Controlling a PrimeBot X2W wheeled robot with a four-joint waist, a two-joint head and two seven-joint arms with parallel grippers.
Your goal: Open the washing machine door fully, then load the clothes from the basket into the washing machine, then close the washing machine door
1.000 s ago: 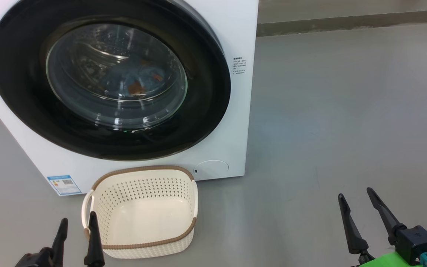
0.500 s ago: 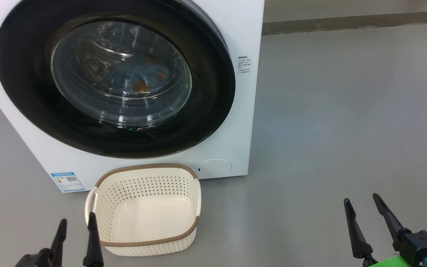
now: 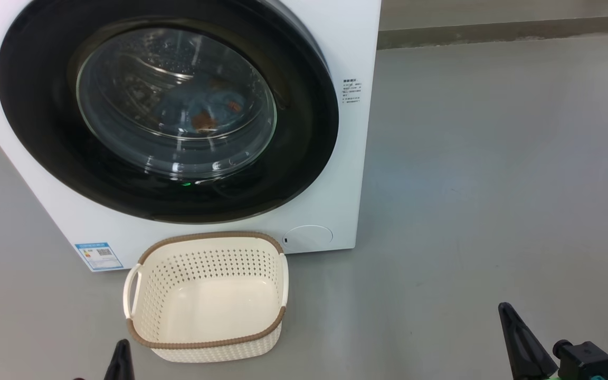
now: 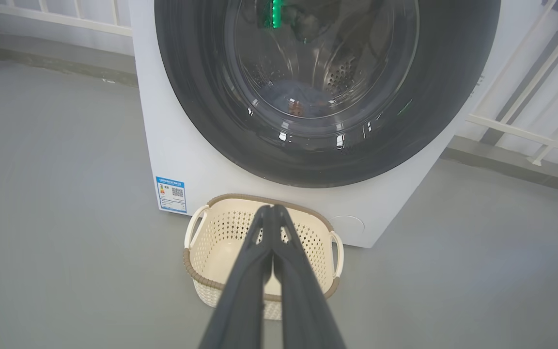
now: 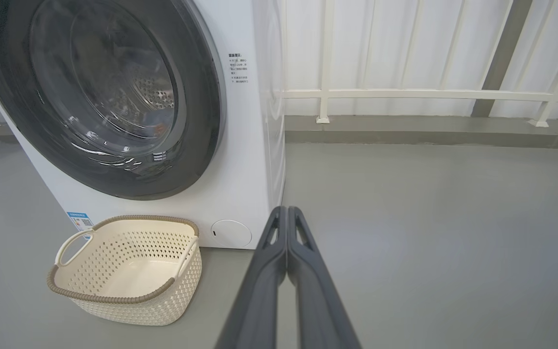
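Tapered left claw [image 4: 273,208], right claw [image 5: 287,209] snapped shut.

Head downward, both wrists forward, basket [image 3: 214,258] in all

Laundry area, judging by the washing machine [image 3: 347,179].

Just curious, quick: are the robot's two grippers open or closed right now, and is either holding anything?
Left gripper: closed, holding nothing.
Right gripper: closed, holding nothing.
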